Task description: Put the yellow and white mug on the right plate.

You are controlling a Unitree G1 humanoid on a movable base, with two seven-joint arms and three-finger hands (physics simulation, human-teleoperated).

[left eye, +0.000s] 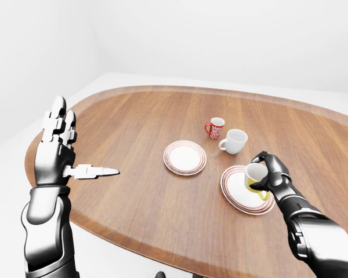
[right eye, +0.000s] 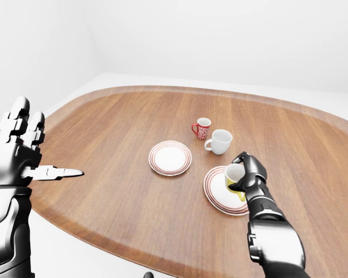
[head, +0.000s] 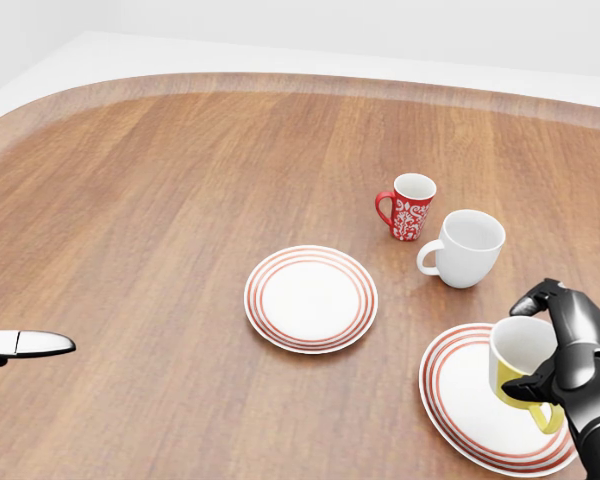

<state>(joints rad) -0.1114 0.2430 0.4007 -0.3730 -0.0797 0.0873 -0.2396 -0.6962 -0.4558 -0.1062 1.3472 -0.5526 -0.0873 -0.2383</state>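
Observation:
The yellow and white mug (head: 521, 362) hangs tilted just above the right plate (head: 470, 400), a white plate with red rings at the lower right of the head view. My right hand (head: 560, 345) is shut on the mug, fingers wrapped round its rim and side. Whether the mug touches the plate I cannot tell. My left hand (left eye: 58, 136) is raised far to the left with its fingers spread open and nothing in it; only its thumb tip (head: 25, 343) shows in the head view.
A second red-ringed plate (head: 311, 297) lies at the table's middle. A plain white mug (head: 469, 247) and a red patterned mug (head: 410, 206) stand above the right plate. The oval wooden table (left eye: 133, 116) ends in a rounded edge at left and bottom.

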